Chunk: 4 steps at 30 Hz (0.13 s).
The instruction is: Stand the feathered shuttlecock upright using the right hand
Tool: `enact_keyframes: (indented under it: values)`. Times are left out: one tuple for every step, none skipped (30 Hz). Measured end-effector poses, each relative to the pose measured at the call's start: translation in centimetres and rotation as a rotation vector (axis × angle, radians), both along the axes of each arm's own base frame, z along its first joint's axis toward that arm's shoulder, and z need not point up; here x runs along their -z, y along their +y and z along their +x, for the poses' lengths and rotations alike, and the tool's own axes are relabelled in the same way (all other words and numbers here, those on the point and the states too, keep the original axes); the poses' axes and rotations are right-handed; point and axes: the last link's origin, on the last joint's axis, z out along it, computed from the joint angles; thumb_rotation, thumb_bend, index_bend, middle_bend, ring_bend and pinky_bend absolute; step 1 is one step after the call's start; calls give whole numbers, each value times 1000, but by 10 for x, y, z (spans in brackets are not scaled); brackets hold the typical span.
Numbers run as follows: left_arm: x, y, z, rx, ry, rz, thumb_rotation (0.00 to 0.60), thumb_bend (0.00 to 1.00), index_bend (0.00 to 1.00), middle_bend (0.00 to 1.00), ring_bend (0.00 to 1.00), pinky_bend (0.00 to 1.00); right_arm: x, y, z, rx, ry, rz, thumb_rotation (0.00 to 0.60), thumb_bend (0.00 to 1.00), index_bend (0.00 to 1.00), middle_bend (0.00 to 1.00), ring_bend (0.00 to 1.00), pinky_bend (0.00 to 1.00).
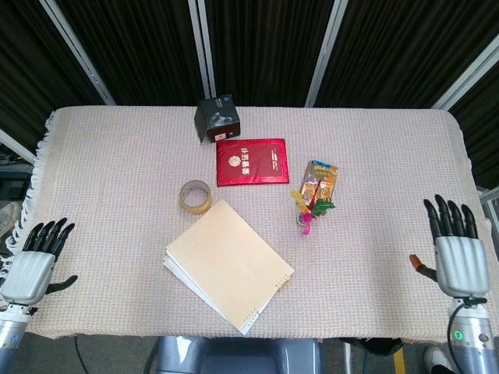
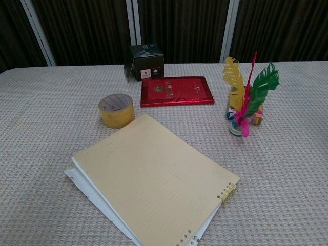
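Shuttlecock (image 1: 306, 209) stands upright w/ feathers up, right of desk (image 1: 117, 156) centre, free of both hands. Right hand (image 1: 458, 261) is nearer, at the right edge, fingers spread, holding nothing. Left hand (image 1: 31, 266) likewise, far left edge.

A staged test bench in a lab or recording booth.
Black pleated curtains (image 1: 265, 47) with pale metal posts close off the back, and a beige woven cloth (image 1: 117, 156) covers the bench, where unrelated props sit: a tape roll (image 2: 116, 109), a red booklet (image 2: 177, 90), a notepad (image 2: 154, 179).
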Motion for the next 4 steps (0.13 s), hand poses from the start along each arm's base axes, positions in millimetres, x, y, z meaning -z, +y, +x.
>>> enact_keyframes:
  values:
    - [-1, -2, 2, 22, -6, 16, 600, 29, 0, 0, 0, 0, -1, 6, -9, 13, 11, -4, 600, 125, 13, 0, 0, 0]
    - [-1, -4, 4, 38, -10, 25, 600, 29, 0, 0, 0, 0, -3, 14, -20, 30, 27, -9, 600, 125, 16, 0, 0, 0]
    - [-1, -6, 5, 52, -13, 32, 600, 29, 0, 0, 0, 0, -4, 20, -28, 41, 34, -14, 600, 125, 22, 0, 0, 0]
    - [-1, -9, 6, 65, -14, 38, 600, 29, 0, 0, 0, 0, -5, 26, -36, 52, 35, -18, 600, 125, 27, 0, 0, 0]
